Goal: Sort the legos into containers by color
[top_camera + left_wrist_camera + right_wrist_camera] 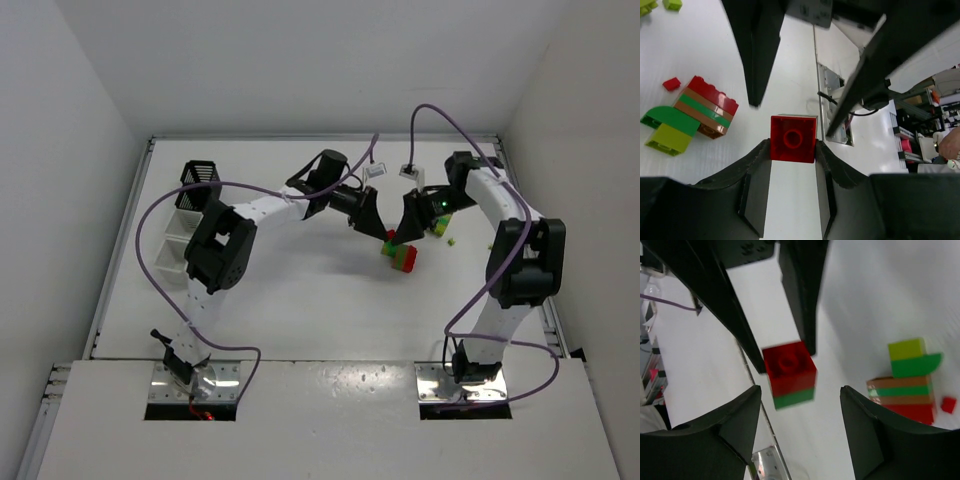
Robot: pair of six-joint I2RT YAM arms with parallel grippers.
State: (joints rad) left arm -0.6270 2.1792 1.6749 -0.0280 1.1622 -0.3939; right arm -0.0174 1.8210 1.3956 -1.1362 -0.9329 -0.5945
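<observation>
One red brick (green underside) pinched in left tool.

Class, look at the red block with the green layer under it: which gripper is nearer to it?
Left. The left gripper grips the red block, with one finger on each side. The right gripper is open and faces it, its fingers clear of the block.

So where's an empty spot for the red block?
The widest bare table lies between the block pile and the near edge. Another bare strip follows the far edge. It's crowded around the pile, where the left gripper, holding the red block, meets the right gripper, and by the bins on the left.
</observation>
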